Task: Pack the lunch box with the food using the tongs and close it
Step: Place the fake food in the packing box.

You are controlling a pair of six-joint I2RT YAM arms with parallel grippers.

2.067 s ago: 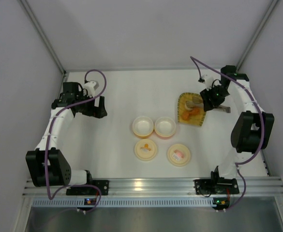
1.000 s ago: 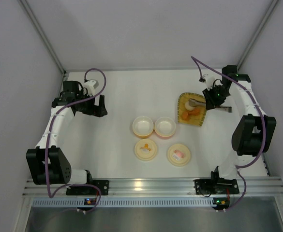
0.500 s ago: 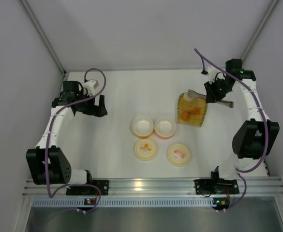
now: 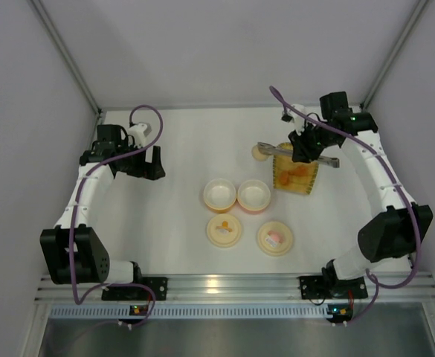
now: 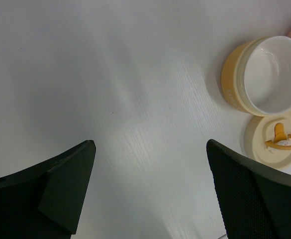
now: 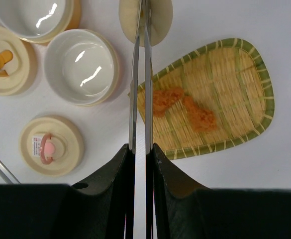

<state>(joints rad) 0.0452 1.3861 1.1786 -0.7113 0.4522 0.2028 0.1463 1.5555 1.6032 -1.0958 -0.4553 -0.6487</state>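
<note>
My right gripper (image 4: 304, 149) (image 6: 140, 147) is shut on the long grey metal tongs (image 4: 280, 150) (image 6: 133, 109). The tongs' tips pinch a whitish round ball of food (image 4: 259, 153) (image 6: 161, 20), held above the table left of the yellow ribbed tray (image 4: 306, 184) (image 6: 235, 74). Two orange-tan chunks (image 6: 166, 98) (image 6: 200, 115) lie on that tray. The lunch box tubs stand open side by side: cream-yellow (image 4: 220, 194) (image 5: 264, 74) and pink (image 4: 253, 195) (image 6: 80, 67). My left gripper (image 4: 154, 163) (image 5: 150, 144) is open and holds nothing, well left of the tubs.
Two round cream lids lie in front of the tubs, one with an orange loop handle, one with a pink loop handle. Grey walls close in the table on both sides and behind.
My right arm has lifted the tongs with the whitish ball off the tray and swung it left, past the tray's left edge. The left arm has not moved.
</note>
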